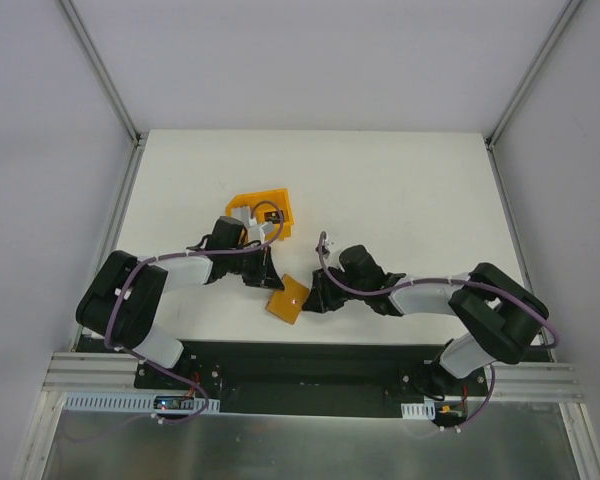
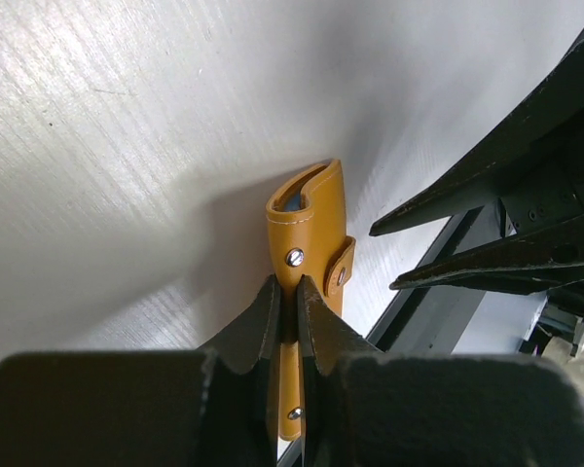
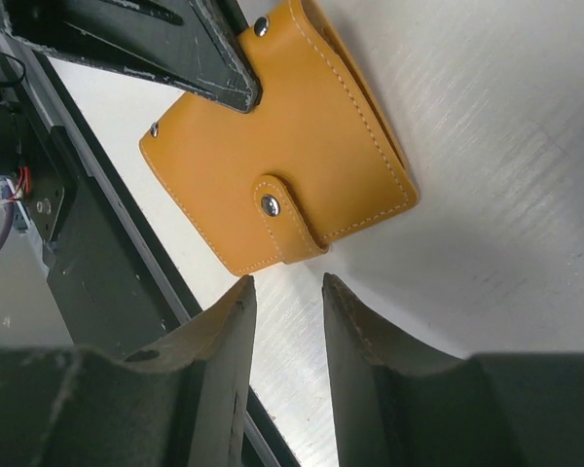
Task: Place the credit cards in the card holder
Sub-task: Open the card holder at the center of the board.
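Near the table's [image 1: 380, 200] front edge, my left claw [image 2: 292, 288] pinches the folded card holder [image 3: 282, 146] by one edge; my right claw [image 3: 287, 292] hangs just beside it, jaws parted, holding nothing.

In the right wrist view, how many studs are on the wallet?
3: one on the snap tab, one at the left corner of the wallet, one by the left claw; more may be hidden.

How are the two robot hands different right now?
The left gripper is pinched shut on the card holder, while the right gripper is open with nothing between its fingers. The left gripper clamps the holder's edge, and the right gripper only sits close to the side with the snap tab. Both have two dark fingers and are at the same orange holder.
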Controlling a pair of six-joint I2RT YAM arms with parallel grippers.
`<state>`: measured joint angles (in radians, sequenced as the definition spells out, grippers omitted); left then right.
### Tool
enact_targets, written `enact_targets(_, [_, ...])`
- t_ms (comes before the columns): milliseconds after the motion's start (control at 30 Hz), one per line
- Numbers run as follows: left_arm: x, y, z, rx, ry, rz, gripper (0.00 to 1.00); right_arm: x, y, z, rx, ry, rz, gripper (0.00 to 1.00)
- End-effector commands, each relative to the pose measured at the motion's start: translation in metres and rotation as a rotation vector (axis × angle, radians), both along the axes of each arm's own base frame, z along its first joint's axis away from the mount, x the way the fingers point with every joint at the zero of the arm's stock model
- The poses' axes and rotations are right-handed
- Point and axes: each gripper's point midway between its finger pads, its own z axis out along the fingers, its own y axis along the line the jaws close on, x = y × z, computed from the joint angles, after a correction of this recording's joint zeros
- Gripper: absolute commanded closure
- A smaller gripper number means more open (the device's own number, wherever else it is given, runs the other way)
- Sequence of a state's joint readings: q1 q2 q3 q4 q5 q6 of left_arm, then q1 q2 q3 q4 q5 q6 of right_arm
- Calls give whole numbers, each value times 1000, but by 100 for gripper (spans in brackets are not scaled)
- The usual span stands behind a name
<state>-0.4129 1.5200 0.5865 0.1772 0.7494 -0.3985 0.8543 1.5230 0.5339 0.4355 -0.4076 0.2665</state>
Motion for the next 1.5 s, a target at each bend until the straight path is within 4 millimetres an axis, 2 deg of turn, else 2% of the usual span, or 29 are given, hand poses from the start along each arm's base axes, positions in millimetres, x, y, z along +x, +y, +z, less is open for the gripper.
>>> enact_targets(0, [2, -1, -4, 21, -27, -36, 100, 10, 21, 22, 85, -66, 53, 63])
enact_targets(233, [2, -1, -5, 24, -31, -40, 100, 20, 26, 27, 91, -90, 37, 60])
enact_targets(400, [2, -2, -4, 21, -34, -43, 100, 25, 33, 16, 77, -60, 48, 59])
enact_targets(533, [2, -3, -3, 17, -38, -46, 100, 20, 36, 7, 76, -26, 72, 59])
enact_targets(667, [5, -2, -3, 26, -45, -28, 100, 8, 38, 5, 97, 14, 120, 66])
enact_targets(833, [14, 1, -5, 54, -46, 29, 100, -17, 44, 11, 145, 57, 230, 71])
enact_targets(1100, [23, 2, -7, 65, -42, 112, 100, -27, 51, 13, 143, 74, 269, 74])
enact_targets(1300, [29, 6, -7, 78, -44, 182, 100, -44, 61, 4, 110, 80, 343, 96])
enact_targets(1467, [35, 18, -16, 140, -39, 274, 100, -56, 61, 12, 130, 55, 393, 99])
